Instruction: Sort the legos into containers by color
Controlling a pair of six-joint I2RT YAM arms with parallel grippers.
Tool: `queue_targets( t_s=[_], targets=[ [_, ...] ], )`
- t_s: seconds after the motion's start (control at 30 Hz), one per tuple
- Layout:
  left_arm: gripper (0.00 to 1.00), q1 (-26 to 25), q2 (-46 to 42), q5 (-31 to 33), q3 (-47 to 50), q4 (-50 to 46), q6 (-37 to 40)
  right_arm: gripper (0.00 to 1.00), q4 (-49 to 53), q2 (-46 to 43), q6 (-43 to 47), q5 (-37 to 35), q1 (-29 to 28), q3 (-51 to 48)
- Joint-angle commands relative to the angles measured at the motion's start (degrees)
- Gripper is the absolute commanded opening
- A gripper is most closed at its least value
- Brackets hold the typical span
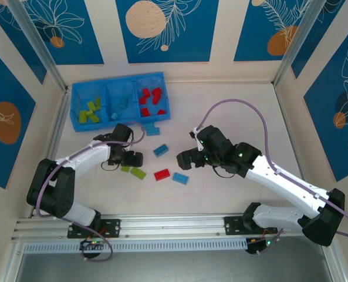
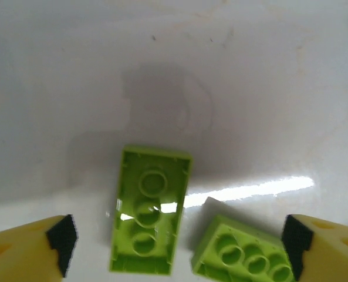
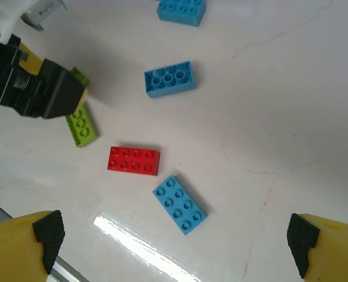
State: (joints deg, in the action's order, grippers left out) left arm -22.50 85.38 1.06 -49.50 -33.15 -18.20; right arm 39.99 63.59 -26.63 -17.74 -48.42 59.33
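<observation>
Left gripper (image 2: pixel 178 244) low over tabletop (image 1: pixel 232 117), jaws wide, flanking upturned lime lego (image 2: pixel 150 217) and second lime lego (image 2: pixel 241 255), gripping neither. Right gripper (image 3: pixel 174 247) spread wide, empty, above red brick (image 3: pixel 134 160) and blue brick (image 3: pixel 179 204). Bricks look light, rigid, glossy (likely to skid if nudged). Best pinched across long flat sides, one at a time. Tray (image 1: pixel 85 126) well apart: green pile (image 1: pixel 91 111) left, light-blue pile (image 1: pixel 121 106) middle, red pile (image 1: pixel 152 101) right.
</observation>
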Motion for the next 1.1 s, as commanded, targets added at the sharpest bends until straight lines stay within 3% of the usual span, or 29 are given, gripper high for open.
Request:
queue_targets(
  t_s=[0.0, 0.27, 0.47, 0.53, 0.77, 1.07],
  targets=[
    [0.77, 0.5, 2.0, 4.0, 0.0, 0.7, -1.0, 1.0, -0.1, -0.1, -1.5, 1.4, -0.3, 0.5],
    [0.53, 0.7, 6.9, 1.6, -0.9, -0.3, -1.3, 0.91, 0.4, 2.3, -2.5, 2.2, -0.4, 3.8],
    [0.32, 0.7, 5.7, 1.5, -0.3, 0.9, -1.3, 0.89, -8.4, 2.8, -6.7, 17.0, -1.8, 1.0],
    [0.31, 0.7, 4.1, 1.8, -0.2, 0.9, -1.1, 0.87, -12.9, 3.7, -8.9, 22.0, -2.9, -0.7],
    [0.3, 3.9, -2.2, 1.8, -6.4, 0.6, 0.6, 0.87, -14.3, 7.3, -10.0, 20.6, -6.2, 2.2],
    [0.29, 20.3, 8.2, -1.6, -29.8, 2.1, 1.6, 0.87, -12.5, 9.2, -9.9, 17.2, -6.9, 3.9]
  ],
)
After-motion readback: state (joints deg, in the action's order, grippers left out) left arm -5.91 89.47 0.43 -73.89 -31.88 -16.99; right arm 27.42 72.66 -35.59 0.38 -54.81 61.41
